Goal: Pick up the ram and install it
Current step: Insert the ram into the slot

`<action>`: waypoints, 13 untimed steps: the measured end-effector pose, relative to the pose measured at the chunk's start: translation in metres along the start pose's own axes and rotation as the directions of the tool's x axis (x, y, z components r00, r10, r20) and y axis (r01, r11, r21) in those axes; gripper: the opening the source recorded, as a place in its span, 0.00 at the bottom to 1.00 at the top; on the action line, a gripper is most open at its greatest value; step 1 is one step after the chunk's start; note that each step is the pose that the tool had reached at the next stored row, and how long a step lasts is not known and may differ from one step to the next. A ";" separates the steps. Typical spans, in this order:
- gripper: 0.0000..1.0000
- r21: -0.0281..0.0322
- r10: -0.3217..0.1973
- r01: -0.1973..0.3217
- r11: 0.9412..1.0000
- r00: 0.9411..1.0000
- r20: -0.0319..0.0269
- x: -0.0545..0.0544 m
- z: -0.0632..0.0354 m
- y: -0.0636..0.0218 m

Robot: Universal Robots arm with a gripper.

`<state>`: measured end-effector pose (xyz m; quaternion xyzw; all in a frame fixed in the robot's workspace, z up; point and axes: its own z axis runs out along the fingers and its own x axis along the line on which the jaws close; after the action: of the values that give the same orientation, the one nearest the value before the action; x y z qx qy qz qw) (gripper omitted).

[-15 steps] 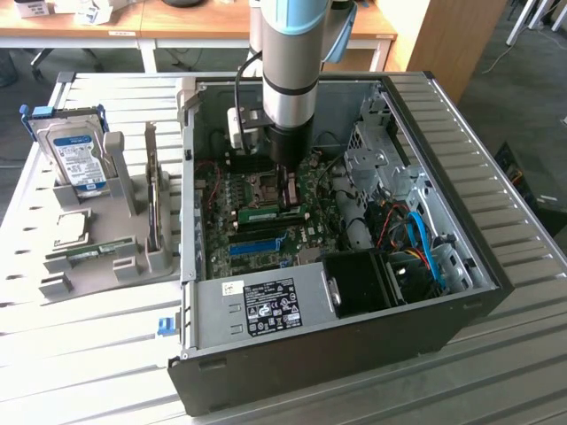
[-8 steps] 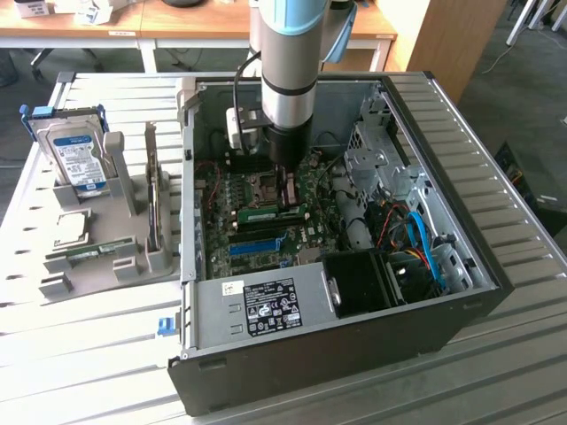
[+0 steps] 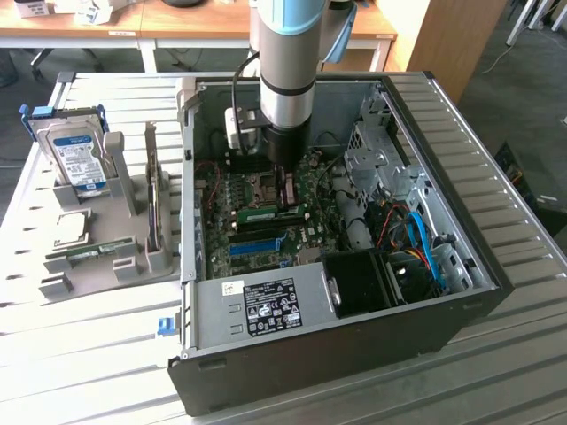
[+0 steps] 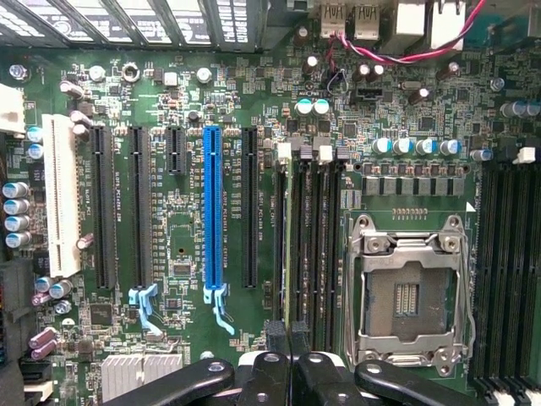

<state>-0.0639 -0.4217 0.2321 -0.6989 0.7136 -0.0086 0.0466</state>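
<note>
- The gripper [image 3: 285, 197] reaches down into the open computer case [image 3: 354, 354], its fingers drawn almost fully together.
- The ram [image 3: 261, 213] sits directly under the fingertips. It stands on edge along a memory slot of the motherboard [image 3: 252, 186], its top edge pinched between them.
- In the wrist view the gripper [image 4: 292, 359] shows two dark fingertips [image 4: 269, 365] pressed nearly together over the row of black memory slots [image 4: 319, 245].
- The blue slot [image 4: 212, 207] lies off to one side of the hand and the empty processor socket [image 4: 408, 296] to the other.
- Well away from the hand, outside the case, a grey holder [image 3: 115, 266] carries a second green stick [image 3: 89, 255] and a hard drive [image 3: 75, 155].
</note>
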 end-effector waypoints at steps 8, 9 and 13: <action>0.12 0.000 0.000 0.000 1.000 1.000 0.000 0.000 -0.0089 -0.0050; 0.12 0.000 0.000 0.000 1.000 1.000 0.000 0.000 -0.0089 -0.0050; 0.12 0.000 0.000 0.000 1.000 1.000 0.000 0.000 -0.0089 -0.0050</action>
<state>-0.0596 -0.4221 0.2414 -0.6990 0.7136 -0.0088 0.0467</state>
